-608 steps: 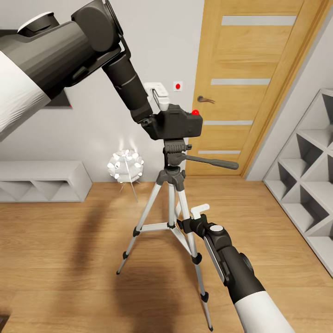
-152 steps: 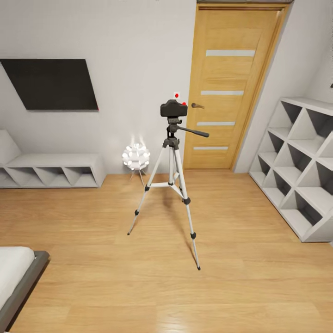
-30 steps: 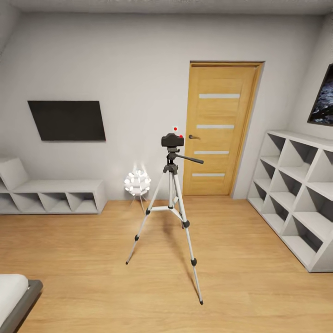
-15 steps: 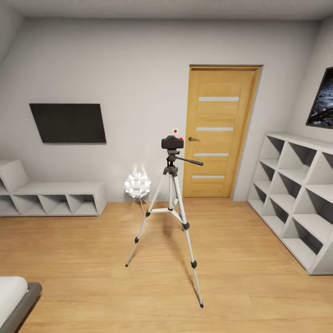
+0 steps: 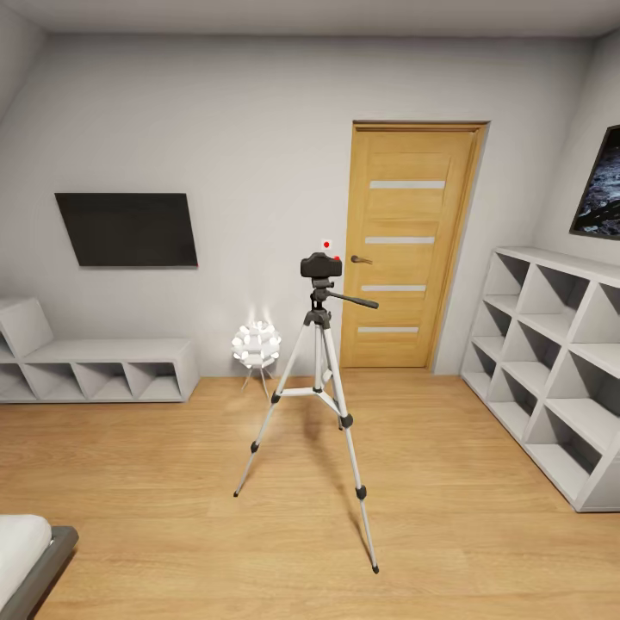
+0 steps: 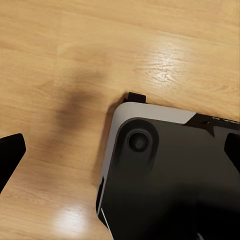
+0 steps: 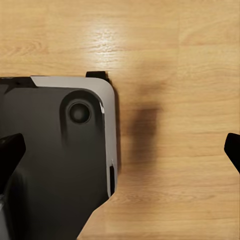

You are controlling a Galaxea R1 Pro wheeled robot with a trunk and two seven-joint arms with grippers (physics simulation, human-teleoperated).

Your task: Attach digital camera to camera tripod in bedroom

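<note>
From my head camera I see the camera (image 5: pixel 321 265) sitting on top of the tripod (image 5: pixel 320 405), which stands on the wood floor (image 5: pixel 448 508) in the middle of the bedroom, well away from me. The round white lamp (image 5: pixel 256 343) is just behind the tripod, and the wooden door (image 5: pixel 406 245) is behind it to the right. White cube shelves (image 5: pixel 551 362) line the right wall.

My left gripper (image 6: pixel 120 150) points down at the floor over a corner of my own base (image 6: pixel 165 175); its dark fingertips (image 6: pixel 10 155) show at opposite edges of the wrist picture, so the jaws are spread wide with nothing between them. My right gripper (image 7: pixel 120 150) is likewise spread, with nothing in its grasp, over the base and floor. Both are far from the camera.
</note>
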